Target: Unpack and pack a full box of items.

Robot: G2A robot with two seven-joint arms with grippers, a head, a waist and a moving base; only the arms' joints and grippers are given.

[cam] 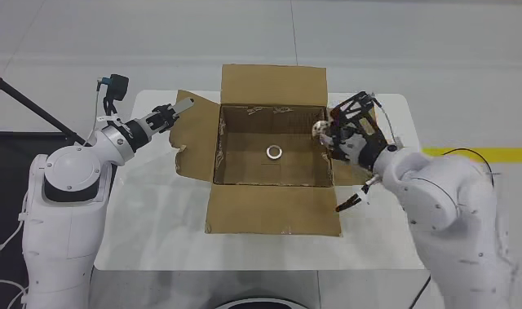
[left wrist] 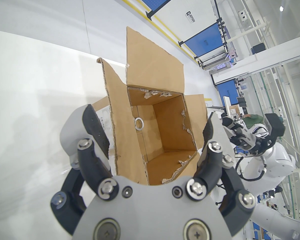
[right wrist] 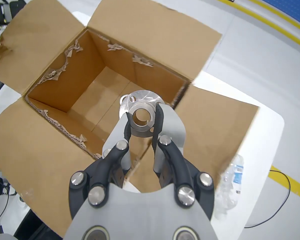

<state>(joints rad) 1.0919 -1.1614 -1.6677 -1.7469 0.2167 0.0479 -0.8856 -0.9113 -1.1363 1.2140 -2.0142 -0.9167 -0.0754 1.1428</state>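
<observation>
Right gripper (right wrist: 143, 115) is pinching the metal flange (right wrist: 142, 98) over the right wall of the box (right wrist: 115, 58); you should be carrying it level, clear of cardboard.

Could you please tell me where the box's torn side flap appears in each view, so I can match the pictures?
Top view: the torn side flap juts from the box toward the left gripper.
Left wrist view: it stands just beyond the open left gripper.
Right wrist view: it lies across the opening from the right gripper holding the metal flange.
Shared landmark: the far flap.
</observation>
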